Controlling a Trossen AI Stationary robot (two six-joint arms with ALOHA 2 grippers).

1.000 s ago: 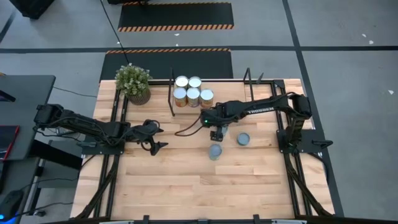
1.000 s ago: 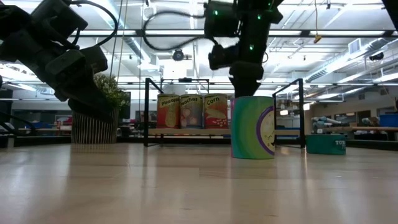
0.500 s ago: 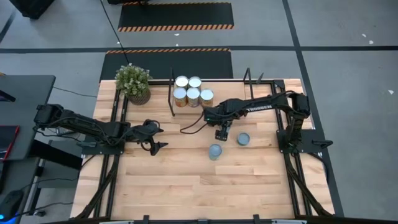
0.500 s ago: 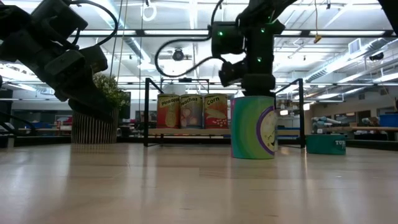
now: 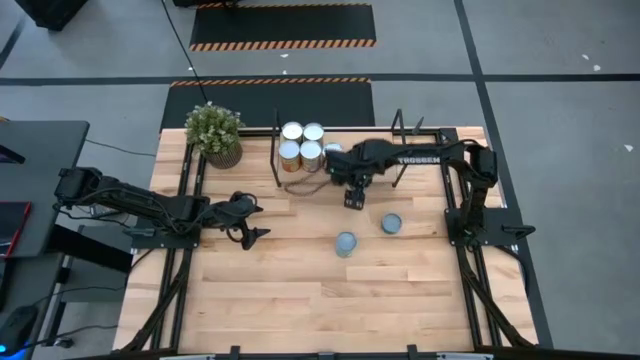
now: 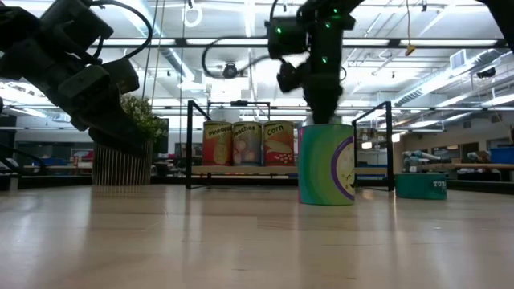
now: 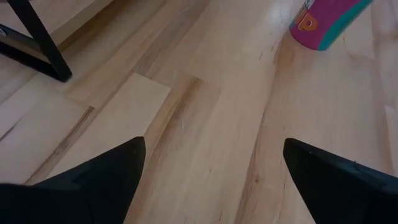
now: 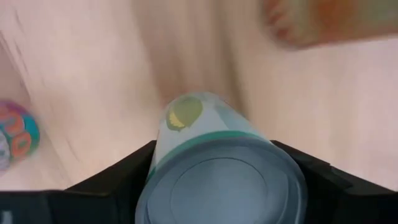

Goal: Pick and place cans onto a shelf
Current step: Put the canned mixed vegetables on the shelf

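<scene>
High view: I see the right gripper [image 5: 352,199] out over the middle of the table [image 5: 280,300], just in front of the shelf [image 5: 390,160] that runs along the far edge. My right wrist view shows its two dark fingers [image 8: 112,177] pinching a can [image 8: 221,168] with a green and pale label, silvery top toward the camera, lifted clear of the wood. From above this can is hidden under the gripper.

Five cans [image 5: 301,143] stand packed together at the left end of the shelf, just inside its black upright frame [image 5: 276,150]. From the low view I read three of them in a row [image 6: 247,144], touching side by side on the light board.

Two more cans remain on the bare table in front of the shelf: one [image 5: 346,243] near the centre, the other [image 5: 392,223] a little toward the right edge, the pair near each other but apart. In the low view the closer one [image 6: 327,164] stands upright with a green and purple label.

The left gripper [image 5: 246,232] hangs low over the left half of the table, fingers spread and holding nothing; its wrist view shows bare wood between the fingertips [image 7: 93,180] and a pink and teal can [image 7: 326,22] farther off.

A potted plant [image 5: 214,133] sits at the far left corner.
</scene>
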